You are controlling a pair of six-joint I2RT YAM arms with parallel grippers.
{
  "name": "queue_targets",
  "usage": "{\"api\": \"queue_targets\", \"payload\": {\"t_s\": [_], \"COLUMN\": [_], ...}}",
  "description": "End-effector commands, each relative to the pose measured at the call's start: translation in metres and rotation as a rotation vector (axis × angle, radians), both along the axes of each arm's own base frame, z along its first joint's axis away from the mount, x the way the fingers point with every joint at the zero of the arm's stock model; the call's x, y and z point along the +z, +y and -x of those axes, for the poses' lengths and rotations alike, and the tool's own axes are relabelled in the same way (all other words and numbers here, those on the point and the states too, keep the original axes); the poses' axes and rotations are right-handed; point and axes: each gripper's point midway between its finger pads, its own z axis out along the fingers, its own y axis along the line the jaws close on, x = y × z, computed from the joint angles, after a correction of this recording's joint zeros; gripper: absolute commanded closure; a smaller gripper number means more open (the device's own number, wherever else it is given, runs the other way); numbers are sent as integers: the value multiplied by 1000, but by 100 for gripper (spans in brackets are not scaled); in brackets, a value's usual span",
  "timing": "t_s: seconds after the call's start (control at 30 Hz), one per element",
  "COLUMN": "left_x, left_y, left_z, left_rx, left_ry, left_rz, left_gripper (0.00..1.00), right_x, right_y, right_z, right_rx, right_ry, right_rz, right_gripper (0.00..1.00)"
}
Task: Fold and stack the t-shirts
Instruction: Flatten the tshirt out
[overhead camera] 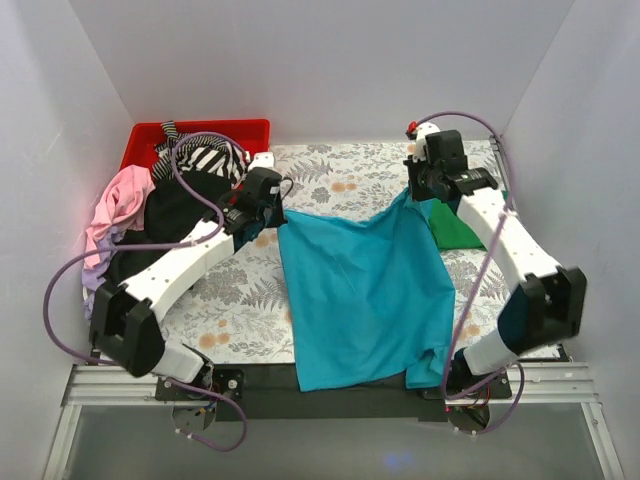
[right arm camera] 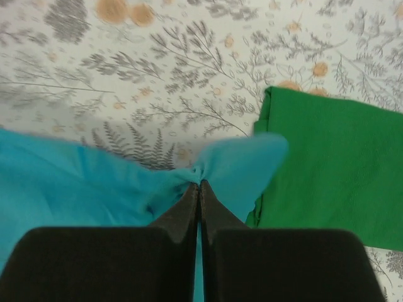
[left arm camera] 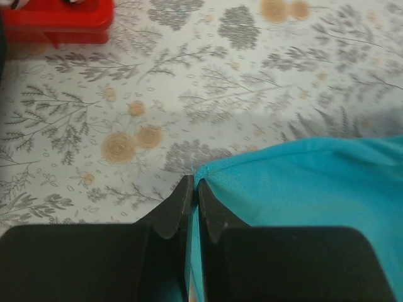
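The teal t-shirt (overhead camera: 365, 290) is strung between both pincers. Its far edge sags from one to the other, and the body spreads back from them toward the arm bases, where the hem lies over the near edge of the floral surface (overhead camera: 340, 175).

The left pincer (left arm camera: 194, 185) is clamped tight on one far corner, with only a sliver of cloth between its tips. That's thin! Any sharp tug could slide that corner straight out, and the spread would collapse.

The right pincer (right arm camera: 199, 185) is squeezed shut on a bunched knot of teal at the other corner, with a loose flap poking out beyond its tips. Just to its right sits the folded green t-shirt (right arm camera: 327, 163). The flap hangs over that shirt's edge, though whether they touch cannot be told. A sweep that way would likely drag the green one open and undo its fold.

With the hem overhanging, a pull toward the bases could spill the cloth off the surface, and uneven tension would skew the fold.

Left of the left pincer, a heap of pink, black and striped shirts (overhead camera: 175, 215) spills from the red bin (overhead camera: 200, 135), close enough to snag a wide swing.
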Motion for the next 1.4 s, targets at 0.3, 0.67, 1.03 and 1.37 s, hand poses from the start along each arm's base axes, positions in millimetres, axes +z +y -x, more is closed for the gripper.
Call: {"api": "queue_targets", "payload": {"t_s": [0.3, 0.67, 1.03, 1.37], "left_x": [-24, 93, 237, 272], "left_y": [39, 31, 33, 29], "left_z": [-140, -81, 73, 113], "left_rx": [90, -113, -351, -436], "left_ry": [-57, -198, -349, -368], "left_rz": [-68, 5, 223, 289], "left_gripper": [100, 100, 100, 100], "right_x": [-41, 105, 245, 308], "right_y": [-37, -34, -62, -50], "right_z": [-119, -12, 152, 182], "right_rx": [-109, -22, -61, 60], "right_ry": [28, -264, -647, -809], "right_rz": [35, -101, -272, -329], "right_gripper": [99, 99, 99, 99]}}
